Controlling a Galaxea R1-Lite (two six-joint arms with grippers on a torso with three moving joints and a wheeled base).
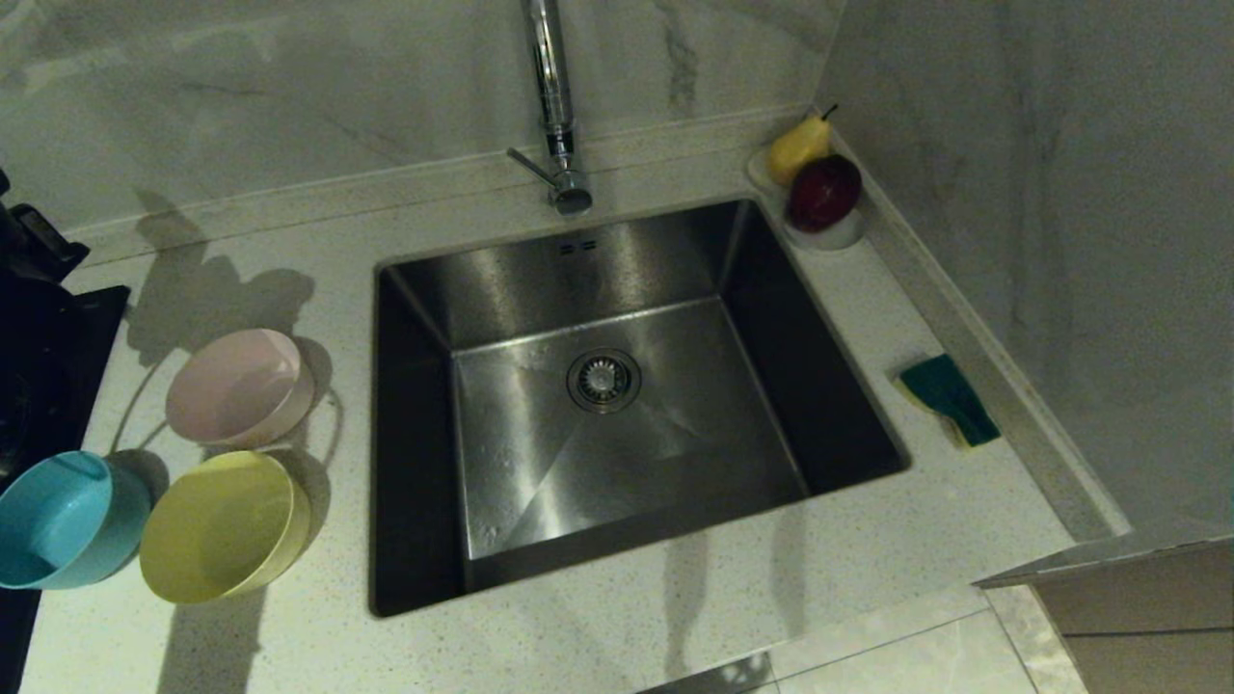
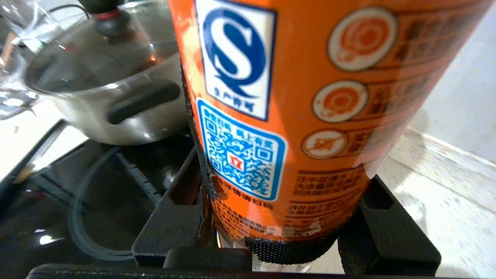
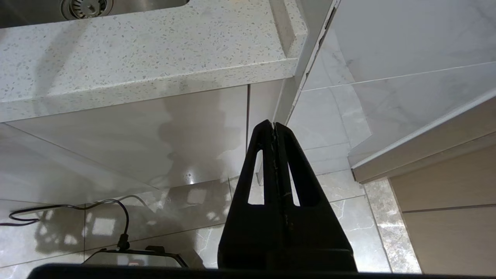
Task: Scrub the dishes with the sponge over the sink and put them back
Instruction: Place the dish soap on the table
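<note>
1. The sink (image 1: 617, 405) sits mid-tabletop (image 1: 289, 241), steel basin open, faucet (image 1: 554, 106) behind its far rim.
2. Three bowls stand well left of the sink: pink bowl (image 1: 239, 387) farthest back, yellow bowl (image 1: 224, 525) nearest the front edge, blue bowl (image 1: 63, 520) at the tabletop's left edge. All stand upright, mouths facing up.
3. The sponge (image 1: 950, 398) lies on the narrow strip right of the sink, green side up, long axis running front to back along the wall.
4. Left tool (image 2: 279, 217): clamped on an orange bottle (image 2: 310, 97), above a black hob (image 2: 97, 193) near a pot (image 2: 108, 89).
5. Right tool (image 3: 274, 128): fingers together, above and out in front of the tabletop's front edge.
</note>
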